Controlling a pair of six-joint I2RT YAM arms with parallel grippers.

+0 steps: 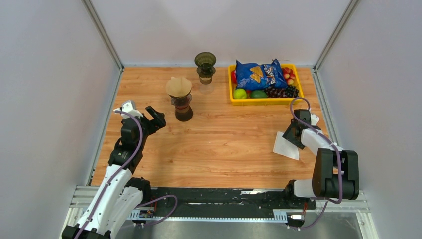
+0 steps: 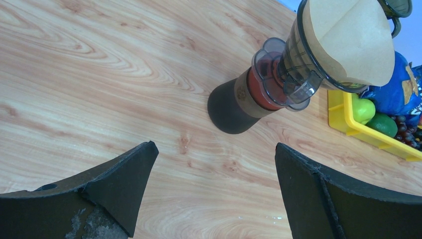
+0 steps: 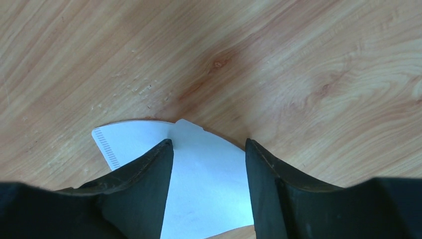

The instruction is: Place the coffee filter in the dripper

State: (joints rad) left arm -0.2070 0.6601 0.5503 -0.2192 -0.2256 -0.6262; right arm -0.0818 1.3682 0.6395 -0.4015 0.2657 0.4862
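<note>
Right gripper jaws apart over flat white paper filter, curved edge just ahead, open wooden table beyond. Left gripper jaws wide, dark clear dripper ahead.

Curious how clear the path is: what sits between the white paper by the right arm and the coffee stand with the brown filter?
Nothing. The overhead view shows only bare wooden table between the white paper and the coffee stand.
</note>
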